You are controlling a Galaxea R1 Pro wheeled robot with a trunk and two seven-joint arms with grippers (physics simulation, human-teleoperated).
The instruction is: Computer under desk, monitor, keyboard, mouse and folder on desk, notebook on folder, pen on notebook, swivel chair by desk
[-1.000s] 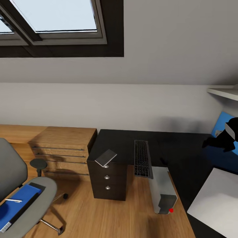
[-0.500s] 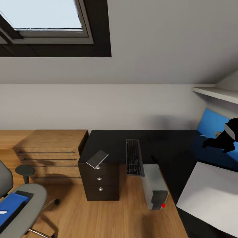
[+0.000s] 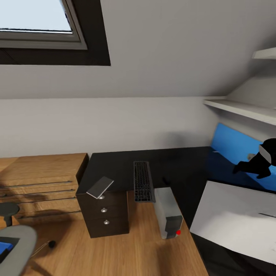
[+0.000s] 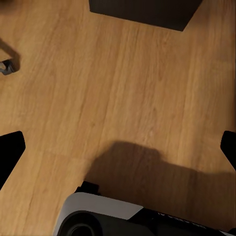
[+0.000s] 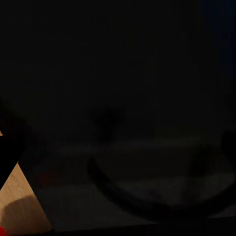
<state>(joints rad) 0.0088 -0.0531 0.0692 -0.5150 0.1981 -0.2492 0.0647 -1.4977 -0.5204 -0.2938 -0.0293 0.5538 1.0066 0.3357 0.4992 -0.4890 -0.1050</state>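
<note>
**Monitor stands on the worktop, the rest waits**

From the head view, the long L-shaped worktop with the glossy black top (image 3: 172,168) runs along the wall. The slim dark grey keyboard (image 3: 143,181) lies on it, with its near end over the front edge, so it probably needs to be put straight. The light grey, boxy computer tower (image 3: 166,211) stands on the wooden floor just beside the keyboard end, half under the worktop, where the task wants it. A large flat monitor with a white back (image 3: 234,218) tilts over the right part of the worktop; it stands on the worktop, not carried. The grey upholstered swivel chair (image 3: 15,245) is well apart, with the bright blue folder (image 3: 3,247) on its seat.

In the left wrist view, the left pincer (image 4: 118,147) hangs over bare floor, fingers wide apart, holding nothing.

The right wrist view is nearly black; a dim ring, perhaps the monitor's base, shows. I cannot tell the state of the right pincer.
</note>
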